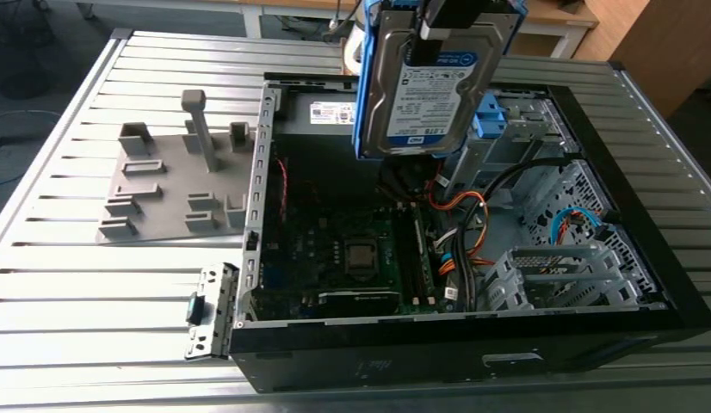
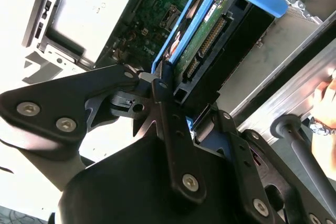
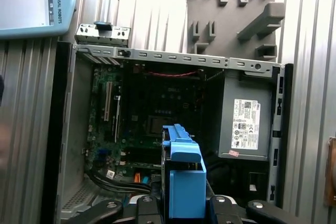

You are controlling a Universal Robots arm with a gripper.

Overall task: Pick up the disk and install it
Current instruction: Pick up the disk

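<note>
The disk (image 1: 430,82) in my black pincer (image 2: 181,98) is silver, with a white-and-blue label and bright blue rails. The case (image 1: 448,353) is black, its board (image 1: 332,258) green. The ribbed counter (image 1: 91,292) is pale grey.

Open computer case (image 1: 448,366) beside grey fixture plate (image 1: 160,200)

End effector (image 2: 181,100): matte blk linkage arms w/ silver screw heads.

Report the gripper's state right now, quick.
Gripper: shut on the flat silver hard drive with blue plastic carrier rails, held over the open black computer case.
</note>
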